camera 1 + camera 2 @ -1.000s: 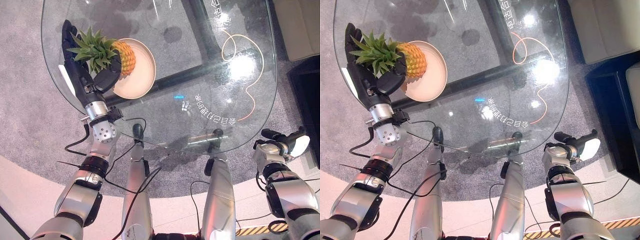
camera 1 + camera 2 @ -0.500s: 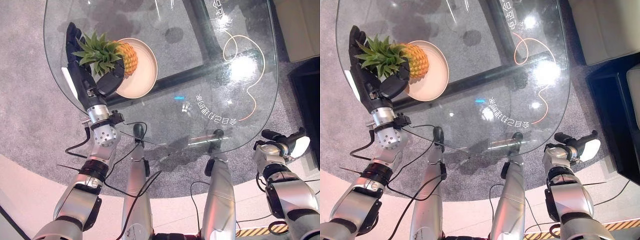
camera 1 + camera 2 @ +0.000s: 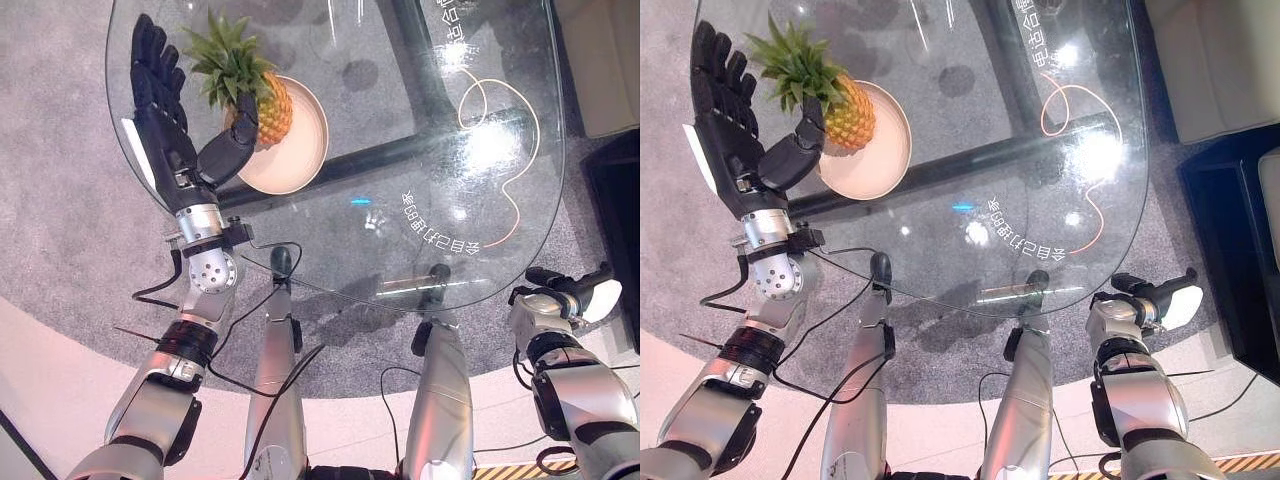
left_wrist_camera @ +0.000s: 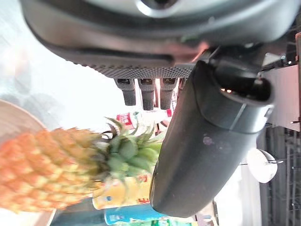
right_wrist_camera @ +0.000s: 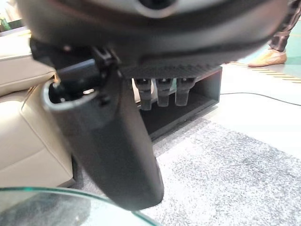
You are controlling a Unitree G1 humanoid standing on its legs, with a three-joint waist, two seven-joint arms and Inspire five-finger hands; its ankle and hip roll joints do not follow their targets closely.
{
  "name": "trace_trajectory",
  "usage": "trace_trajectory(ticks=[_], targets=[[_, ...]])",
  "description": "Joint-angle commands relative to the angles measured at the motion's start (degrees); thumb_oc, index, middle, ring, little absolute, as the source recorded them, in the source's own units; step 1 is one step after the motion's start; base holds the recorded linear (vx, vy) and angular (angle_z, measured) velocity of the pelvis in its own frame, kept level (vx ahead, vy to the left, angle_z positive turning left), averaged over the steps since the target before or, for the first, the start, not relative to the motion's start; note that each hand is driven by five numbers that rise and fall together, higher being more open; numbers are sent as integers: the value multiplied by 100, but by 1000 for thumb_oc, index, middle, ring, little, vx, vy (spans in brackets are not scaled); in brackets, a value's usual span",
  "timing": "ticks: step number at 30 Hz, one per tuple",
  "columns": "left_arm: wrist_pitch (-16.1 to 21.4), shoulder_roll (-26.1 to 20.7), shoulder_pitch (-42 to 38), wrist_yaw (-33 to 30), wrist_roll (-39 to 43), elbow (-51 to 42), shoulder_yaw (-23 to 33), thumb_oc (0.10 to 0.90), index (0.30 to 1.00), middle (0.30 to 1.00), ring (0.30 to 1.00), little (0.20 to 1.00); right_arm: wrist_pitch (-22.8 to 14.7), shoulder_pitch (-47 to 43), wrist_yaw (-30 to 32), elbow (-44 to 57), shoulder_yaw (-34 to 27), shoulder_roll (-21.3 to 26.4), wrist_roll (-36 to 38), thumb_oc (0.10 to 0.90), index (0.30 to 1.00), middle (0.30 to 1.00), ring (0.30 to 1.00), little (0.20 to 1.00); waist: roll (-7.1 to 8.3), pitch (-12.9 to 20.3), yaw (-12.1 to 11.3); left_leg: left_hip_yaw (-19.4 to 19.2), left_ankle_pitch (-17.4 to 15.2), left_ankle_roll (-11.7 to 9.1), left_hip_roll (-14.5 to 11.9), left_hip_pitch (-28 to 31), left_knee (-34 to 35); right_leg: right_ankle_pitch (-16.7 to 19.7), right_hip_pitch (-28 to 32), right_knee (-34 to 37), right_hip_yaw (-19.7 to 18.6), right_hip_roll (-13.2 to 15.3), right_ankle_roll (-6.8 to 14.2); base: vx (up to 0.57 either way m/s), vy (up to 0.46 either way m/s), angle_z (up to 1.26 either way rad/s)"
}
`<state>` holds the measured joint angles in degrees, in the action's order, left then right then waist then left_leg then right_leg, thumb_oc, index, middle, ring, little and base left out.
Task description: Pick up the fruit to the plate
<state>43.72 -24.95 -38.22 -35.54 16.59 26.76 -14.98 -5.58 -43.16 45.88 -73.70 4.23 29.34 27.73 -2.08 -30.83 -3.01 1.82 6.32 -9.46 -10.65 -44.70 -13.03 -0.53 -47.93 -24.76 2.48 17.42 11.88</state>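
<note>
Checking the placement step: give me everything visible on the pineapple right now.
The pineapple is small, with a orange-yellow scaled body and a spiky green crown. Its body sits on the round beige plate near the glass table's left edge, and its crown leans out past the plate's far-left rim. The left hand stands beside it with straight fingers, its thumb at the fruit's crown; contact is unclear.

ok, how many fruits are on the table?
1: a pineapple on the plate at the table's far left, beside the open left hand.
</note>
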Motion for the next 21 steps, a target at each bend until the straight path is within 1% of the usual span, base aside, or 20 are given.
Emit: trace_trajectory(ticks=[1, 10, 16, 18, 21], targets=[[582, -134, -369, -74, -408, -634, 178, 800, 900, 900, 900, 900, -157, 356, 268, -57, -243, 418, 233, 800, 900, 900, 900, 900, -85, 104, -57, -173, -486, 359, 112, -97, -335, 280, 136, 414, 724, 64, -217, 0, 0, 0], [522, -141, -249, -67, -508, -1064, 208, 800, 900, 900, 900, 900, -138, 420, 268, -22, -267, 409, 254, 800, 900, 900, 900, 900, -84, 104, -95, -154, -482, 365, 111, -47, -312, 283, 197, 429, 753, 88, -211, 0, 0, 0], [556, -171, -162, -154, -616, -1340, 248, 800, 900, 900, 900, 900, -183, 499, 285, -13, -301, 382, 244, 800, 900, 900, 900, 900, -87, 104, -119, -135, -478, 373, 110, -36, -311, 286, 218, 423, 762, 102, -210, 0, 0, 0], [512, -196, -145, -214, -661, -1453, 264, 800, 900, 900, 900, 900, -192, 531, 271, -12, -311, 387, 238, 800, 900, 900, 900, 900, -86, 104, -126, -127, -477, 378, 111, -13, -299, 288, 236, 424, 765, 105, -208, 0, 0, 0], [372, -231, -104, -97, -558, -1620, 290, 800, 900, 900, 900, 900, -213, 583, 286, 3, -340, 370, 227, 800, 900, 900, 900, 900, -88, 104, -139, -112, -473, 379, 113, -2, -304, 293, 257, 422, 767, 114, -204, 0, 0, 0]])
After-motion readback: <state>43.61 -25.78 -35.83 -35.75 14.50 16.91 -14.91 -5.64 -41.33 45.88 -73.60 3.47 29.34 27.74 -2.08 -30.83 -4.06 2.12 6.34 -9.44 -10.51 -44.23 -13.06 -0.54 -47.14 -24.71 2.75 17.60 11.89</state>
